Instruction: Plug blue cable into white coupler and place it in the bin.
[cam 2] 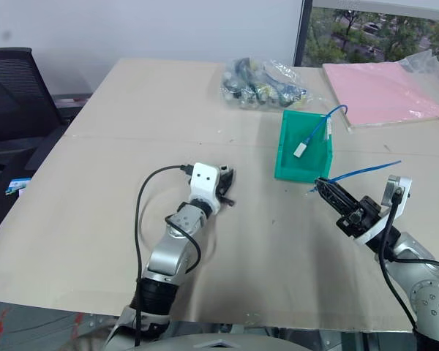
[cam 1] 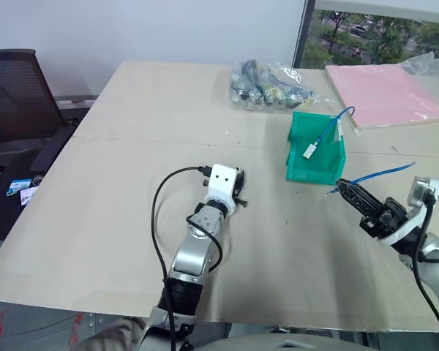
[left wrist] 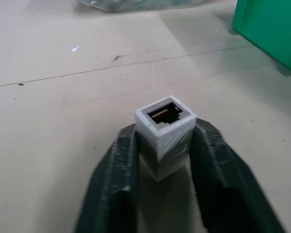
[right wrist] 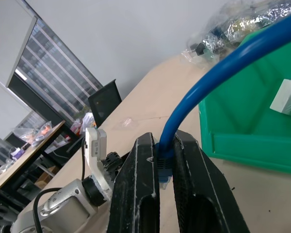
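Fingers (left wrist: 117,179) of the left gripper (left wrist: 160,160) press both sides of the white coupler (left wrist: 164,130) — socket up, on the table (cam 1: 117,168).

Right gripper (right wrist: 166,160) pinches the blue cable (right wrist: 218,73) near its plug, just in front of the bin (cam 1: 314,157). Coupler sits well to the bin's left — another blue cable with a white end piece (cam 1: 311,151) lies inside the bin, a bag of parts (cam 1: 267,86) behind it.

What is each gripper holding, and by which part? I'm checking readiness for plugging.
Left gripper pinches the white coupler by its sides, socket facing out. Right gripper clamps the blue cable near its plug end.
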Motion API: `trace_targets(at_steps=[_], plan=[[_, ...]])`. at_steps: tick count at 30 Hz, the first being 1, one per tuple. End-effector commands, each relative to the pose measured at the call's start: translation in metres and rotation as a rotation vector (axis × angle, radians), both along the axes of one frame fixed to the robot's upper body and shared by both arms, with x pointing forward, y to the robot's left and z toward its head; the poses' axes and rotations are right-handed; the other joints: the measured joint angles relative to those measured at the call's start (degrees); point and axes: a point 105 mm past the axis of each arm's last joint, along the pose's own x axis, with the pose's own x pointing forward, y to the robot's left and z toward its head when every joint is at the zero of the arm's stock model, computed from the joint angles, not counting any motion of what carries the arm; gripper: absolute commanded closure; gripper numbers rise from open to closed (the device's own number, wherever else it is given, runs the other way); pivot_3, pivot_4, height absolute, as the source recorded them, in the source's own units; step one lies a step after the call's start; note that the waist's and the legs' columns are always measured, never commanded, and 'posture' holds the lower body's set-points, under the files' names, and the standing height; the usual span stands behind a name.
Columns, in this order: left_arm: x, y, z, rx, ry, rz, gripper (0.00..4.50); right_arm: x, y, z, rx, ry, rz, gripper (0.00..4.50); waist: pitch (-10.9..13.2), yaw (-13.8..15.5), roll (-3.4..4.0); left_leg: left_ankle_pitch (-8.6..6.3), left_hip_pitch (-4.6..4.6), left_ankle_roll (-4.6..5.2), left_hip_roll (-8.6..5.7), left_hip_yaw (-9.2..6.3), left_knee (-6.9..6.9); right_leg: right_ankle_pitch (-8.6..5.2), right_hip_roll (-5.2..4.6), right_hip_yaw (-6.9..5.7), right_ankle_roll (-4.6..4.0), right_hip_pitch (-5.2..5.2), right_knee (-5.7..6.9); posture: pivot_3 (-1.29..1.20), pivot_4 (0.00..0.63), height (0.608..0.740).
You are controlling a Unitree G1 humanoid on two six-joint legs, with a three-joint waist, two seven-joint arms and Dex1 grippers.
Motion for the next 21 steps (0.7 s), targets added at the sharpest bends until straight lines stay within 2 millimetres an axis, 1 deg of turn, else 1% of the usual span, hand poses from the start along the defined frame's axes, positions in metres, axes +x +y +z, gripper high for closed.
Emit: trace_targets(at_steps=[1,5,8,11,13,17,19,21], plan=[[0.000,-0.001,-0.001,0.023,-0.010,-0.049,3.75,-0.002,0.003,0.010,-0.004,-0.050,0.003,4.50,0.00,-0.01,0.00,0.00,0.00,0.00,0.00,0.00,0.00,0.00,0.00,0.00,0.00,0.00,0.00,0.00,0.150,0.728],[-0.007,-0.004,-0.001,0.071,-0.035,-0.212,3.75,-0.001,0.003,0.009,-0.014,-0.053,0.004,4.50,-0.01,-0.08,0.01,0.00,0.01,0.00,0.00,0.01,-0.01,0.01,0.01,-0.01,-0.01,-0.01,0.00,0.00,0.150,0.728],[-0.016,-0.007,-0.003,0.122,-0.040,-0.428,3.75,0.000,0.005,0.009,-0.041,-0.060,0.019,4.50,-0.02,-0.24,0.04,0.00,0.01,0.00,0.01,0.03,-0.03,0.01,0.04,-0.01,-0.02,-0.03,-0.01,0.00,0.150,0.728],[-0.025,-0.010,-0.005,0.178,-0.035,-0.649,3.75,0.001,0.011,0.006,-0.113,-0.072,0.063,4.50,-0.03,-0.23,0.06,0.00,0.01,0.00,0.04,0.08,-0.05,0.00,0.08,-0.02,-0.02,-0.08,-0.01,0.00,0.150,0.728],[-0.032,-0.018,-0.005,0.200,-0.024,-0.861,3.75,0.001,0.021,0.002,-0.224,-0.098,0.132,4.50,-0.03,-0.18,0.07,0.00,0.01,0.00,0.04,0.10,-0.05,0.01,0.08,-0.04,-0.03,-0.09,-0.02,0.00,0.150,0.728],[-0.041,-0.032,-0.012,0.250,0.013,-1.174,3.75,0.006,0.043,-0.003,-0.418,-0.194,0.243,4.50,-0.03,-0.15,0.06,0.00,-0.02,0.00,0.00,0.14,0.00,0.01,0.10,-0.03,-0.03,-0.11,-0.04,0.00,0.150,0.728],[-0.043,-0.039,-0.015,0.269,0.050,-1.299,3.75,0.009,0.053,-0.006,-0.532,-0.263,0.293,4.50,-0.03,-0.13,0.05,0.00,-0.03,0.01,-0.02,0.18,0.00,0.01,0.12,0.00,-0.02,-0.13,-0.04,0.00,0.150,0.728],[-0.041,-0.043,-0.021,0.337,0.073,-1.387,3.75,0.014,0.061,-0.009,-0.633,-0.348,0.319,4.50,-0.02,-0.08,0.03,0.00,-0.07,0.01,-0.03,0.16,-0.01,0.01,0.13,-0.02,-0.02,-0.15,-0.06,0.00,0.150,0.728]])
